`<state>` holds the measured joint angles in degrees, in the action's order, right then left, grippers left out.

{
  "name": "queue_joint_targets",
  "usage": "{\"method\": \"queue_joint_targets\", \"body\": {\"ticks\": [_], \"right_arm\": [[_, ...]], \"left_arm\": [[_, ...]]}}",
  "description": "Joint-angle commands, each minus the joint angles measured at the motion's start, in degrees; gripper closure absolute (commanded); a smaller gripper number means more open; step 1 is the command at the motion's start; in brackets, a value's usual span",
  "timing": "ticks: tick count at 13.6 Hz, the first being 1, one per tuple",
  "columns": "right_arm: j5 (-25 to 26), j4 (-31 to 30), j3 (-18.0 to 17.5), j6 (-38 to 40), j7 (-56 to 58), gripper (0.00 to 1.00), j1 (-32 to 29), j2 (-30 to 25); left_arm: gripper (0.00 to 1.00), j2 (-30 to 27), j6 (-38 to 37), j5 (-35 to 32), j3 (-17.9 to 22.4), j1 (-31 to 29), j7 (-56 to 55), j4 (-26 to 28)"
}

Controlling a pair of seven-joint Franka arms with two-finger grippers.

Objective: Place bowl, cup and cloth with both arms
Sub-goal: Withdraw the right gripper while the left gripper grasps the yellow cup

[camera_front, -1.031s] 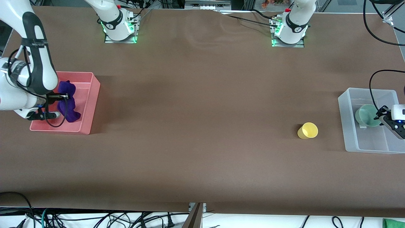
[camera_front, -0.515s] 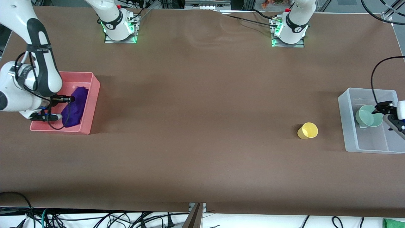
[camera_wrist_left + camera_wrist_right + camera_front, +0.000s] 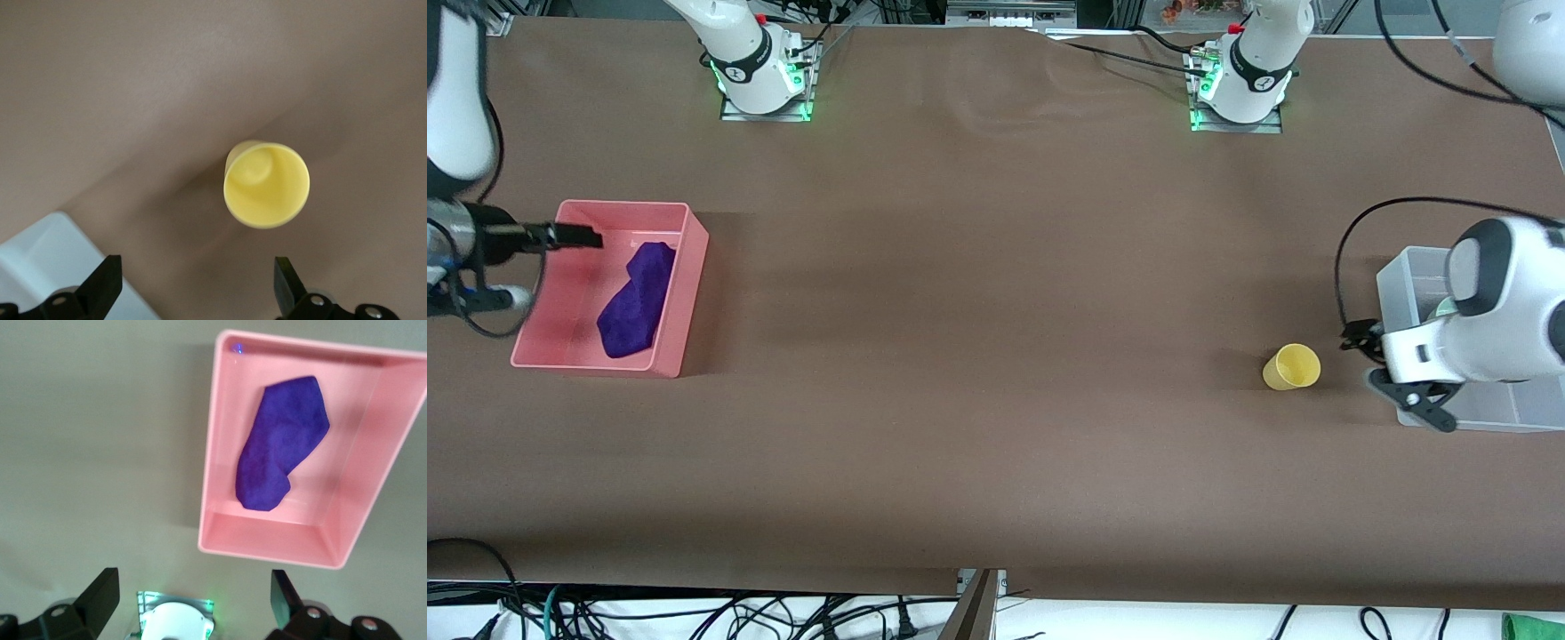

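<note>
The purple cloth (image 3: 635,300) lies loose in the pink bin (image 3: 695,267); it also shows in the right wrist view (image 3: 280,447). My right gripper (image 3: 591,237) is open and empty, raised over the bin's rim. The yellow cup (image 3: 1291,366) stands on the table beside the clear bin (image 3: 1403,276); the left wrist view looks down into the cup (image 3: 267,185). My left gripper (image 3: 1392,375) is open and empty, raised over the table between the cup and the clear bin. The mint-green bowl (image 3: 1442,309) sits in the clear bin, mostly hidden by my left arm.
The pink bin (image 3: 267,547) stands at the right arm's end of the table, the clear bin (image 3: 40,257) at the left arm's end. The arm bases (image 3: 765,71) (image 3: 1240,84) stand along the table's edge farthest from the front camera. Brown tabletop lies between the bins.
My right gripper let go of the cloth, which dropped flat in the pink bin, and it rose away. My left gripper left the bowl in the clear bin and moved toward the cup.
</note>
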<state>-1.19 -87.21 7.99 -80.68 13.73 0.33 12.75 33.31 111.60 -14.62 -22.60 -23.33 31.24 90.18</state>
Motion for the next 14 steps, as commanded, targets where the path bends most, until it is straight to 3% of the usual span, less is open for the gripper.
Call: {"method": "queue_joint_targets", "body": {"ticks": [1,2,4,6,8,11,14], "right_arm": [[-0.6,6.2,-0.9,4.1,0.8,0.00,-0.7,0.1],[-0.1,6.8,-1.0,4.2,0.4,0.00,-0.7,-1.2],[-0.1,6.8,-0.5,1.6,0.3,0.00,-0.8,-3.1],[0.3,6.9,-0.5,-0.6,0.6,0.00,-0.8,-3.7],[0.5,6.8,-0.5,-2.5,0.6,0.00,-0.8,-4.7],[2.9,5.3,-1.2,-3.2,0.6,0.00,-0.8,-6.0],[5.3,5.0,-5.3,-0.6,-5.7,0.00,-0.9,-6.3]], "left_arm": [[0.00,4.0,4.1,0.1,0.1,-0.8,-0.6,0.1],[0.02,5.5,4.4,0.3,0.1,-0.8,-0.8,0.5],[0.20,7.1,6.1,1.0,0.1,-0.8,-1.2,1.0],[0.49,7.6,6.2,1.3,0.0,-0.6,-3.0,1.0],[0.99,7.6,6.1,1.4,0.0,0.1,-3.8,0.9],[1.00,7.3,5.5,1.4,-0.1,0.0,-3.1,0.6],[1.00,4.6,0.8,1.4,-0.2,0.0,-1.2,-0.4]]}}
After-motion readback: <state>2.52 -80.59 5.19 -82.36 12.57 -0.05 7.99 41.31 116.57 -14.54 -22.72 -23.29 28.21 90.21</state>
